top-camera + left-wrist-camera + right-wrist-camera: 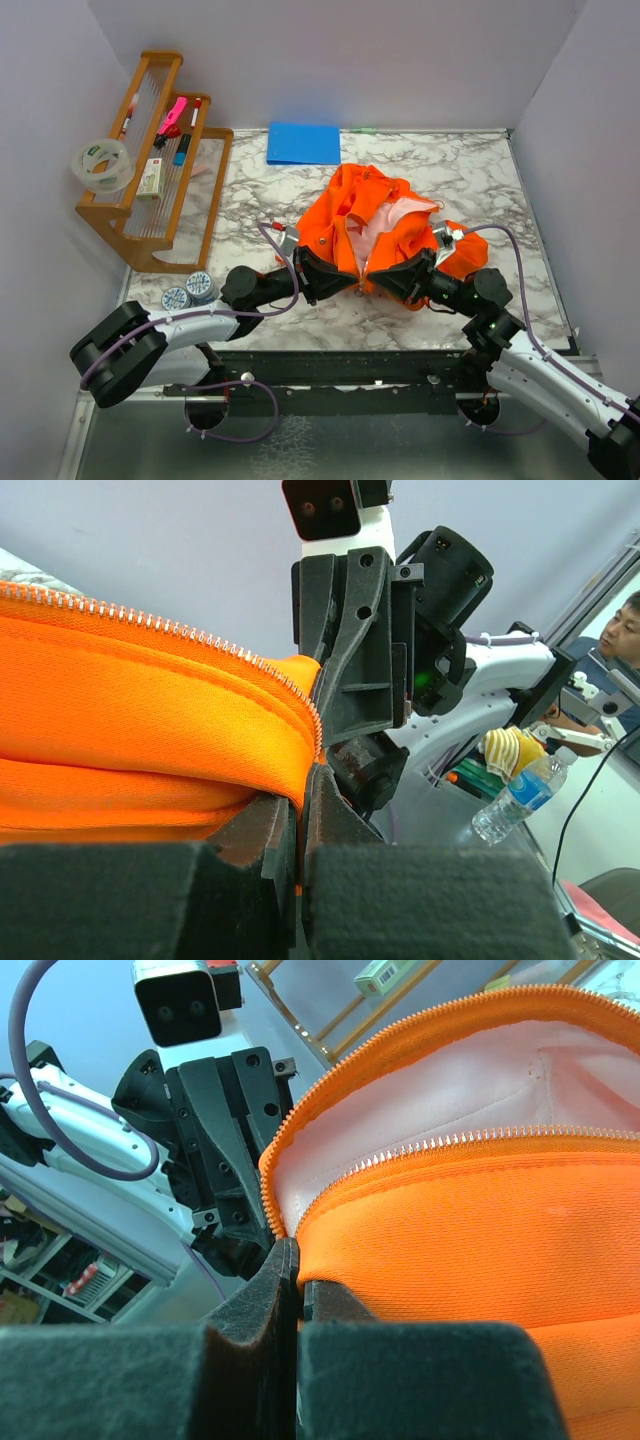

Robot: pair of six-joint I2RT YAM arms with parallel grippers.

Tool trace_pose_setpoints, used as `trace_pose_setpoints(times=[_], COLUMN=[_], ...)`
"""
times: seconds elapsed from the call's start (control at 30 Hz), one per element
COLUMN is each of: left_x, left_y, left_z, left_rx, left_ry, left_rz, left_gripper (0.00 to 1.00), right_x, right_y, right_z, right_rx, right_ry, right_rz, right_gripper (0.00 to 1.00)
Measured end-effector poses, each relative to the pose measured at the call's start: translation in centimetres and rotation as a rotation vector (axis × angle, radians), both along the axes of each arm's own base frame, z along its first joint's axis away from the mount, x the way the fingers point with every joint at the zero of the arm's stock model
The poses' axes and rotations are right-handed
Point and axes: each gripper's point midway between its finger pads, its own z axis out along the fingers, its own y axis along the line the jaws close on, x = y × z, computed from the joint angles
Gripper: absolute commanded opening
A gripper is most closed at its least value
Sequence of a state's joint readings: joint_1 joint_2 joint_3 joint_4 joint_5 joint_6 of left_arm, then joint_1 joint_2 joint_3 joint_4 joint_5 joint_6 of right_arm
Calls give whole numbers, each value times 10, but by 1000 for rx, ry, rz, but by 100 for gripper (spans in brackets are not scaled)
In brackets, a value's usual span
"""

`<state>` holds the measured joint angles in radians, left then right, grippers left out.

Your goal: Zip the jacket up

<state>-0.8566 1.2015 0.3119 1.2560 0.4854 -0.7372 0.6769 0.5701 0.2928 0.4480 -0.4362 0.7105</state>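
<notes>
The orange jacket (372,225) lies crumpled on the marble table, front open, pale pink lining (385,222) showing. My left gripper (345,275) and right gripper (378,277) meet at its bottom hem, tips almost touching. In the left wrist view my left gripper (298,820) is shut on the jacket's hem edge (150,720) below the metal zipper teeth (200,640). In the right wrist view my right gripper (298,1280) is shut on the other hem edge (450,1240), with the zipper teeth (420,1145) and lining (420,1090) above.
A flat blue rectangle (304,143) lies at the back. A wooden rack (155,160) with a tape roll (102,165) and pens stands at the left. Two small round tins (188,292) sit by the left arm. White walls enclose the table.
</notes>
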Motion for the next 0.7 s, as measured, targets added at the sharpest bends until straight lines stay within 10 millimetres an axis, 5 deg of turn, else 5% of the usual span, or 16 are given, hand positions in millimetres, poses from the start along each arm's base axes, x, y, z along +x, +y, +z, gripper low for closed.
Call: trace_pose_setpoints(times=[0.7], left_x=[0], left_y=[-1], left_z=[0], left_rx=[-3], left_ry=[-1], left_rz=[-5], left_gripper=[0], right_x=[3], right_y=[-3], right_z=[4], right_rx=[24], right_ry=[18], right_rz=[-31], right_gripper=[0])
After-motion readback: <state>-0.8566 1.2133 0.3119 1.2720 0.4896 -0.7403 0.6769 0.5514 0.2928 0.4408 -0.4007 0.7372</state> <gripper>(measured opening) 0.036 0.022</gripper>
